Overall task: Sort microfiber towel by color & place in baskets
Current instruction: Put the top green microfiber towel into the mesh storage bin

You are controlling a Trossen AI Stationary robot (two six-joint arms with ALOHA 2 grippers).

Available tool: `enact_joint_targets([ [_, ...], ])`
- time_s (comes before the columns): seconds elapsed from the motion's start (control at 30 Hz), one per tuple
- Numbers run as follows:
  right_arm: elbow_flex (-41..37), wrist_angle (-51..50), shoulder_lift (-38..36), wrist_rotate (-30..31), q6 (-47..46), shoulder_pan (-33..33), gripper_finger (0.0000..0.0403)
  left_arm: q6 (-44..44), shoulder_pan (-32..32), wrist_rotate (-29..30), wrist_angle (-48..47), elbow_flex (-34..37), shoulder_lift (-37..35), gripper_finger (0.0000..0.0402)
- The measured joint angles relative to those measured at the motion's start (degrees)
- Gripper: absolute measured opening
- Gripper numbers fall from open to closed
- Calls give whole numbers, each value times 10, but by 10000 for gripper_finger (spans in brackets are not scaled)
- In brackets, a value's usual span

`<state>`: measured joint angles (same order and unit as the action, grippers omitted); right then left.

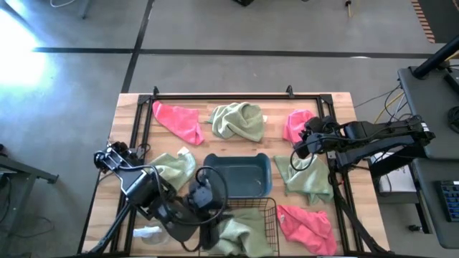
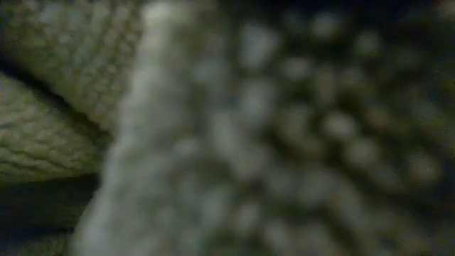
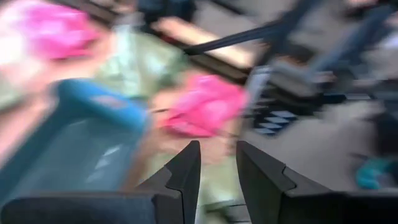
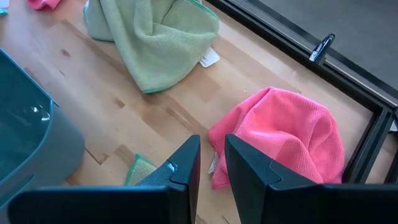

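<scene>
- Fingers of the right gripper (image 4: 211,168) stand a narrow slot apart with nothing between them; they hang over bare wood just beside a pink towel (image 4: 283,137) near the table's far right rail.
- Left gripper (image 3: 217,171) also has its fingers slightly parted and empty. In the high view it sits at the near edge (image 1: 204,195), over the seam between the bin (image 1: 239,174) and the wire basket (image 1: 264,215).
- Bin: blue-grey, at the table's middle, nothing inside that shows.
- Wire basket: black, at the near edge just in front of the bin, with a green towel (image 1: 240,229) in it.
- Pink towels: one at the far left corner (image 1: 179,120), one at the far right by the right gripper, one at the near right corner (image 1: 307,223).
- Green towels: one at the far edge's middle (image 1: 238,120), one left of the bin (image 1: 174,166), one right of the bin (image 1: 310,178) under the right arm.
- White object (image 1: 149,233) lies at the near left, beside the left arm.
- Low view is filled by blurred green cloth (image 2: 50,107) right against the lens; nothing else can be told there.
</scene>
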<state>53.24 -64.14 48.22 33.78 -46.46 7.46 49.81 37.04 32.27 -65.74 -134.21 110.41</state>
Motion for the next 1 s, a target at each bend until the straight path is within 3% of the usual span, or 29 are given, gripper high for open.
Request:
enact_joint_targets([
  [0.1,0,0,0,-13,0,0,68,20,-6,50,-88,0,0,88],
  [0.23,0,0,0,-14,0,0,68,-19,-33,74,-127,0,0,88],
  [0.53,0,0,0,-14,0,0,68,-191,-134,43,-131,0,0,89],
  [0.77,0,0,0,-14,1,0,68,-251,-204,31,-198,1,0,89],
  [1.0,0,0,0,-12,2,0,68,-352,-280,12,-157,18,0,89],
])
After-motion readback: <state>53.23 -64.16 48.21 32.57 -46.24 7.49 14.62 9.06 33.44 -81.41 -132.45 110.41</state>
